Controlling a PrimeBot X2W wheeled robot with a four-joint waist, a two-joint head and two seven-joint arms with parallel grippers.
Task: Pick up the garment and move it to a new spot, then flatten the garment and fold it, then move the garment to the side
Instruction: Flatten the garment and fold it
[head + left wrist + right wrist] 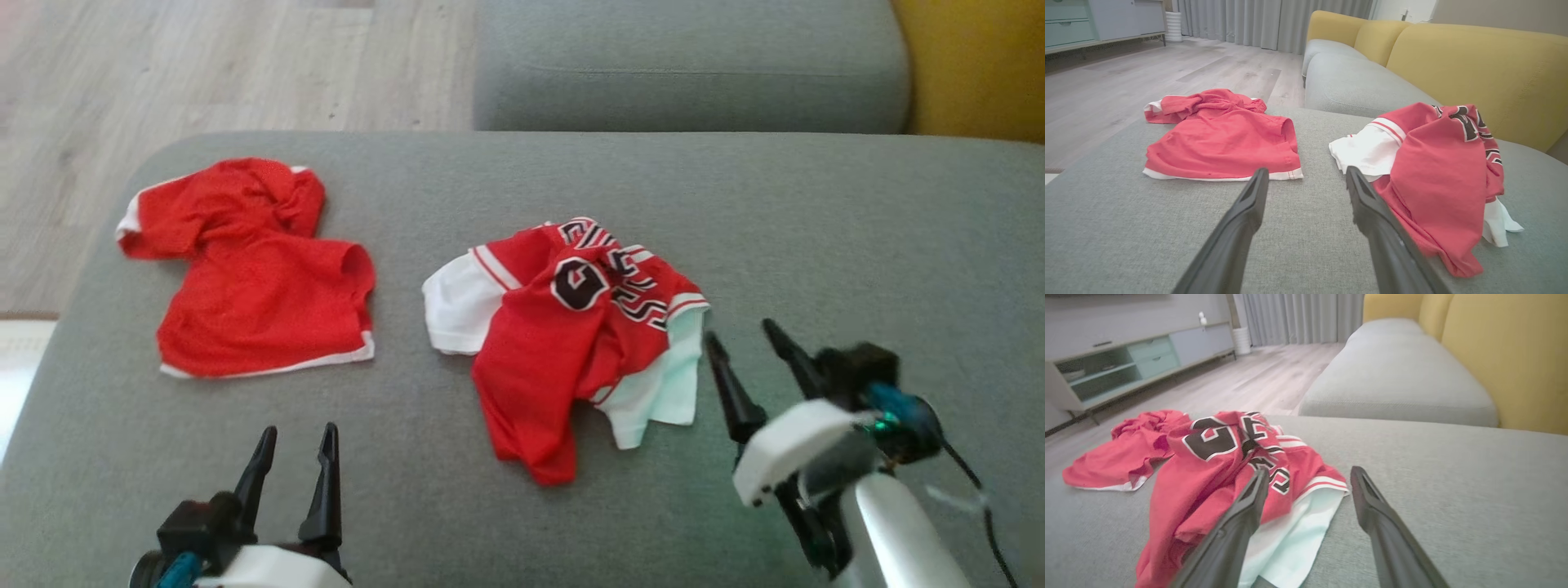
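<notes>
Two-handed, beginning the pickup: holding left gripper (299, 427) and right gripper (738, 329) spread, empty, at the cushion's (816, 229) near edge; facing the jersey (555, 351) crumpled at cushion centre; next likely reaching in, pinching its hem.

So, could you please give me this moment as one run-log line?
phase: before pickup | left gripper: open, empty | right gripper: open, empty, beside jersey | red garment: lying apart on couch

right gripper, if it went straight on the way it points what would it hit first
Likely the jersey: the open right gripper has one finger lined up with its striped hem, the other over bare couch. Depth is unclear, so it might just graze it.
</notes>
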